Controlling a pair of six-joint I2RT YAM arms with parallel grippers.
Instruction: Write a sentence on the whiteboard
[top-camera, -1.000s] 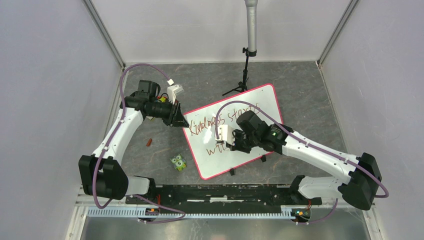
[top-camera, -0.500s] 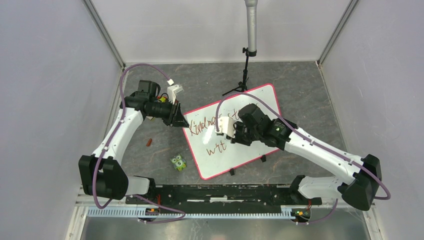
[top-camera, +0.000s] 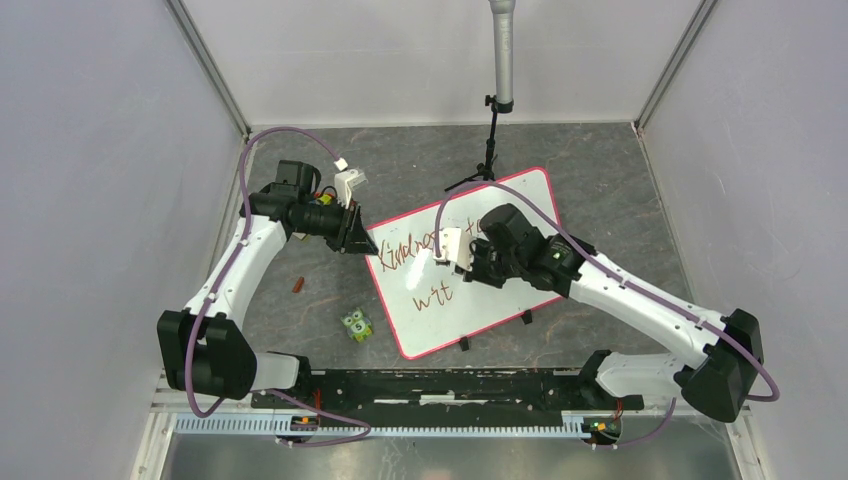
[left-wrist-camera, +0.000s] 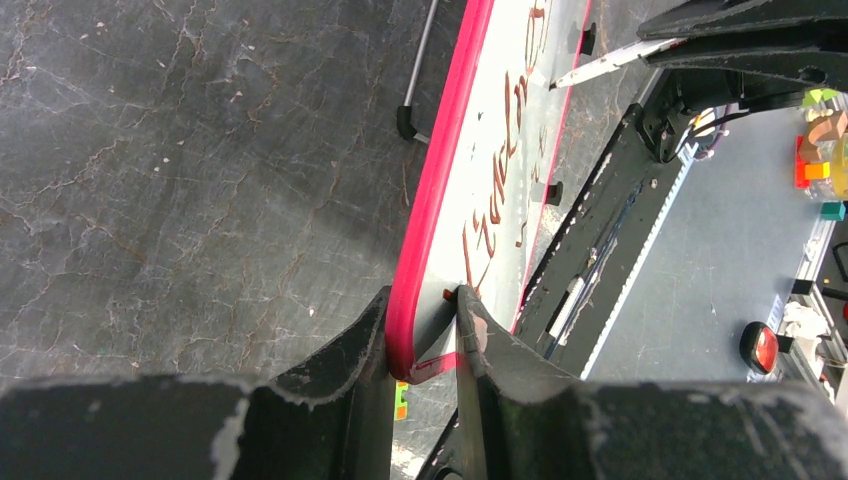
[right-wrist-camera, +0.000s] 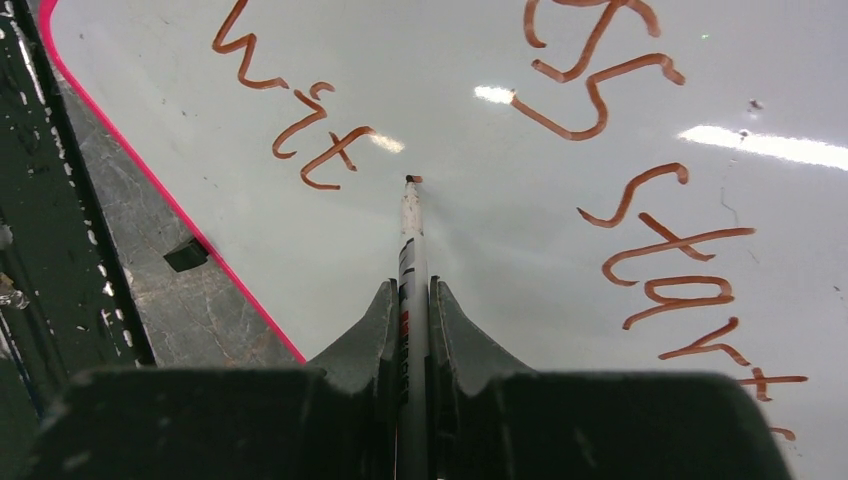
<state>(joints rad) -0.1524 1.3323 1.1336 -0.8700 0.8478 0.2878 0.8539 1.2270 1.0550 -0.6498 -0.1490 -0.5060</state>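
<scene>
The whiteboard lies tilted on the grey table, white with a red-pink frame. On it the sentence reads "Kindness starts" in brownish-red script, with "wit" below. My left gripper is shut on the board's left corner; in the left wrist view its jaws pinch the pink edge of the whiteboard. My right gripper hangs over the board's middle. In the right wrist view this gripper is shut on a marker, whose tip sits at the surface just right of "wit".
A small green owl figure and a little red-brown cap lie left of the board. A black tripod stand rises behind it. The black rail runs along the near edge. Walls close in left and right.
My right gripper has shifted a little away from the near edge with the marker, after the second line's strokes. The left arm and the board have not moved.
</scene>
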